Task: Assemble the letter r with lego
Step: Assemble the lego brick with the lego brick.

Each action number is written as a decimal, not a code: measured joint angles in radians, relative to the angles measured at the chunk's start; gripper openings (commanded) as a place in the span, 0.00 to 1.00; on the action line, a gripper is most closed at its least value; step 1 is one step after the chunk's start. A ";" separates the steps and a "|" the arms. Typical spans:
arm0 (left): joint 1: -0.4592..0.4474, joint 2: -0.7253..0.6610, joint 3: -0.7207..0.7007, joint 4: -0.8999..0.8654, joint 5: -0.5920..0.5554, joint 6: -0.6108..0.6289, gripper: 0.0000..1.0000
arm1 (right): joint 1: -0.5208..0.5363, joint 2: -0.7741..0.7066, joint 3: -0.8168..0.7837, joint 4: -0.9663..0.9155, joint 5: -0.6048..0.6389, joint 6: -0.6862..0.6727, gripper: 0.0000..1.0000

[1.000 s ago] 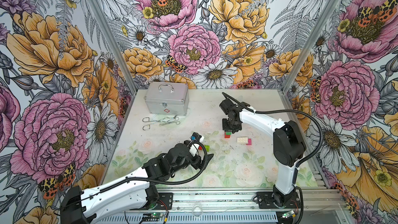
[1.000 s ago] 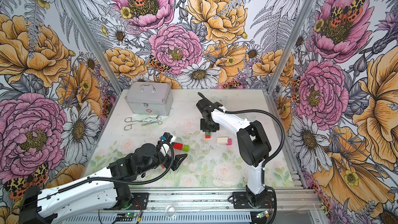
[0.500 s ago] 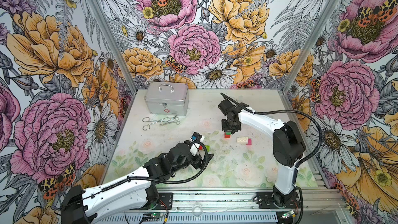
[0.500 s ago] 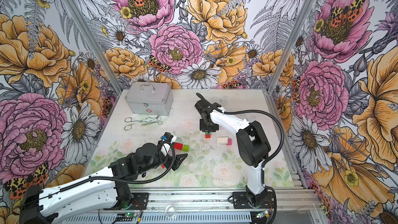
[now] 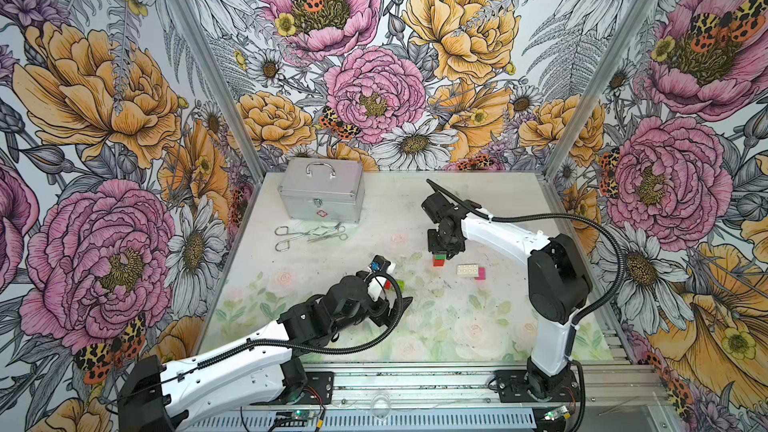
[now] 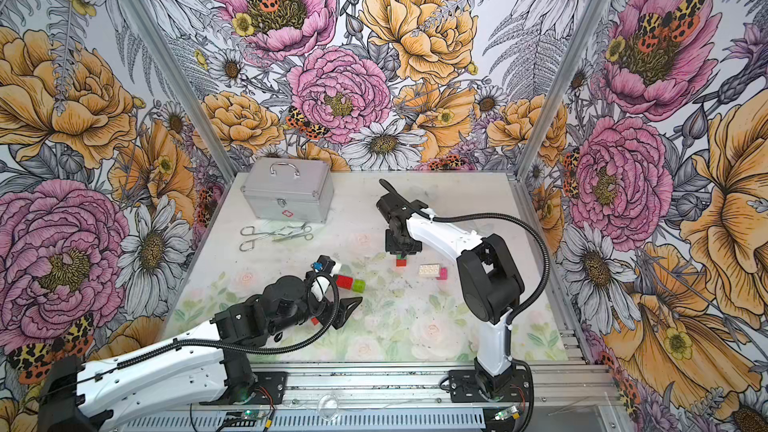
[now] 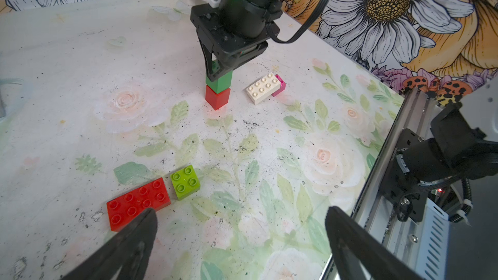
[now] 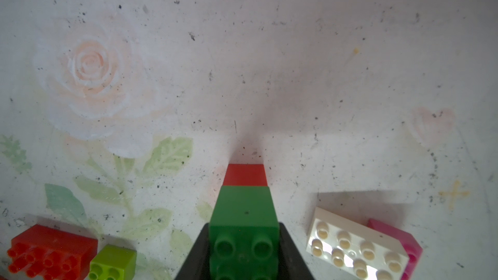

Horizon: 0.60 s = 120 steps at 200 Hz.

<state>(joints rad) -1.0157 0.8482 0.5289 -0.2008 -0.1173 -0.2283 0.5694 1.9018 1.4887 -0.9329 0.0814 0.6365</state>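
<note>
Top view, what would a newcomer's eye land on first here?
Probably the loud floral walls around the table. Next, mid-table, the right claw shut on a dark green brick atop a red brick. At the far left corner stands a silver case.

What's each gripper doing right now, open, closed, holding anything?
Left gripper: open, holding nothing.
Right gripper: shut on the dark green square plastic brick, which is stacked on a small red plastic brick.
</note>
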 measured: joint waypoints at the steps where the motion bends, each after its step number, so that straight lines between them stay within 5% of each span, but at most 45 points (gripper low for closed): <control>1: 0.000 0.001 0.000 0.000 0.000 0.000 0.99 | 0.000 0.000 0.000 0.000 0.000 0.000 0.26; 120: 0.000 0.039 0.016 0.000 0.007 0.000 0.99 | 0.000 -0.029 -0.038 0.026 -0.015 -0.001 0.26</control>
<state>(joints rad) -1.0157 0.8871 0.5449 -0.2008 -0.1101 -0.2283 0.5690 1.8729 1.4509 -0.9073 0.0662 0.6357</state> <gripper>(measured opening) 0.988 0.327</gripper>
